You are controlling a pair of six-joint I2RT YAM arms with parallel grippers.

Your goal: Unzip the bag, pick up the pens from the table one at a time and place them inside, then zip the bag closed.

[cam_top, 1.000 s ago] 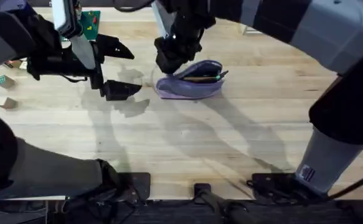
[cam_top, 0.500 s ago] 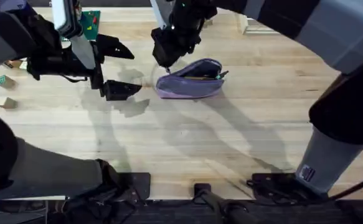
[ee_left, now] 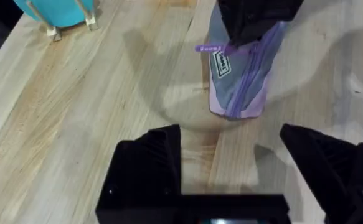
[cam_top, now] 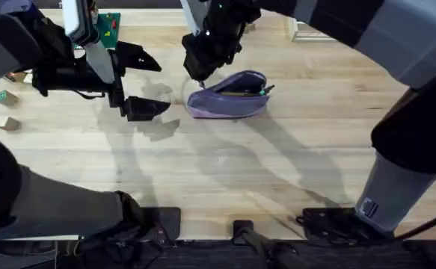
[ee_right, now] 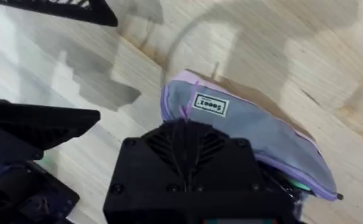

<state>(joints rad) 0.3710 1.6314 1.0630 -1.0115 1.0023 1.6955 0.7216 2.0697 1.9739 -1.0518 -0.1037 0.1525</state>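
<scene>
- The table (cam_top: 225,172): its near half is bare plank; the task's things lie in its far half.
- Left gripper (cam_top: 144,82): it hovers toward the far-left part of the table, beside the bag. Its fingers are spread wide and hold nothing. Its own camera shows the left gripper (ee_left: 231,168) framing bare wood, with the bag ahead and well apart.
- The bag (cam_top: 229,104): it lies on the far half of the table, about mid-width, with its long side along the far edge.
- The pens (cam_top: 241,93): both lie inside the bag's mouth, none on the table, their tips poking out at the right end. We judge the loading done and the zipping in hand.
- Right gripper (cam_top: 197,75): it sits at the bag's left end. A second ago it stood lower over the fabric; it has since shifted slightly toward the far edge and then held still. The mouth looks to us still open.
- Left wrist view: the pull tab (ee_left: 209,47) juts from under the right gripper (ee_left: 249,25), which appears closed on it; overhead hides this.
- Right wrist view: the tab sticks out from the right gripper's fingertips, and a white label (ee_right: 210,104) and a green pen tip (ee_right: 299,185) show on the bag (ee_right: 262,134).
</scene>
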